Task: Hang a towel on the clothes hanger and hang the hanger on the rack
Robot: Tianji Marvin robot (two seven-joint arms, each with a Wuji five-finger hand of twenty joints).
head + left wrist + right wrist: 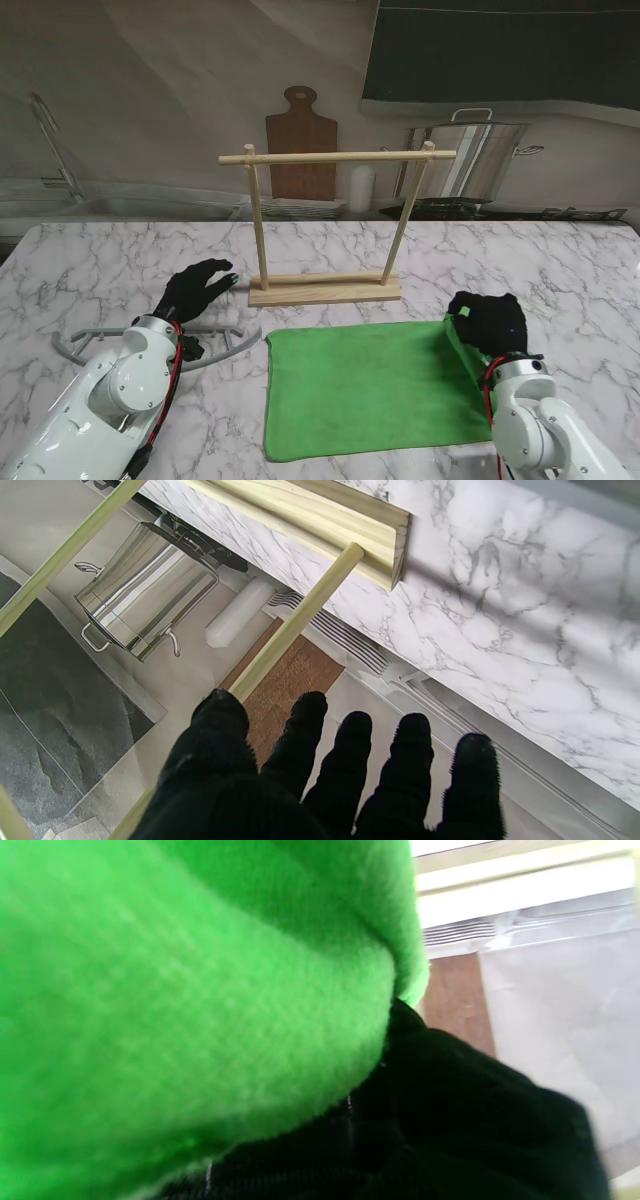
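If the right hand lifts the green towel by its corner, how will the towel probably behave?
The green towel will probably be floppy: its corner already folds up in the right hand. It looks thin and lies flat on the table, so it is likely light. The fuzzy cloth in the right wrist view suggests it will not slip easily, though most of it may drag.

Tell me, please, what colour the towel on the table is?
Bright green; the towel shows best in the stand view.
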